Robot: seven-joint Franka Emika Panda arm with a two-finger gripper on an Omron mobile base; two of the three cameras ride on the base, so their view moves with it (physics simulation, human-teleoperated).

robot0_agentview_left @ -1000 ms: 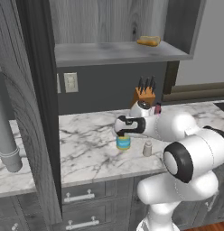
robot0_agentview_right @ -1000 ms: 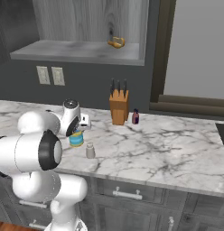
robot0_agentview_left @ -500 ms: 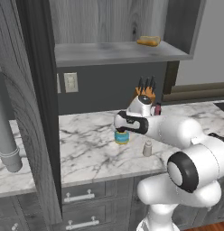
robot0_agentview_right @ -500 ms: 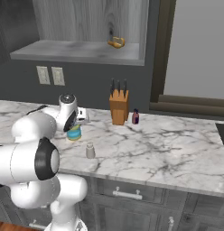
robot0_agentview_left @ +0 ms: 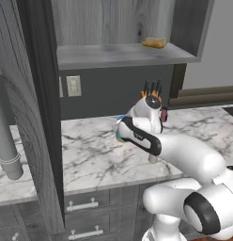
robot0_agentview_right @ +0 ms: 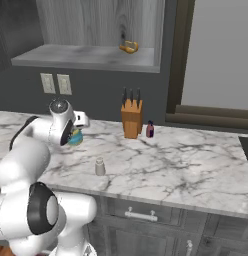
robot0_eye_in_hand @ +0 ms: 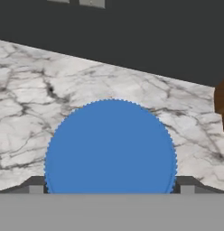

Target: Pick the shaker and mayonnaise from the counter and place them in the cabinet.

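Jar point(robot0_agentview_right: 75, 136) held above counter point(robot0_agentview_right: 196, 170); shaker stands on it, nearer front edge. Knife block point(robot0_agentview_right: 131, 118) behind, at wall.

The white arm bends low and reaches forward over the tabletop point(robot0_agentview_right: 186, 165). Its gripper point(robot0_eye_in_hand: 112, 191) points down, with one jaw on each side of the mayonnaise point(robot0_eye_in_hand: 111, 146) lid.

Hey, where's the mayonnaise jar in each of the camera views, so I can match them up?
Left base view: the mayonnaise jar is a sliver of blue peeking out left of the arm's wrist, above mid-counter.
Right base view: it is held above the left part of the counter, half hidden behind the wrist.
Hand view: its blue lid is at the lower middle, a fingertip on either side.
Shared landmark: the knife block, against the back wall.
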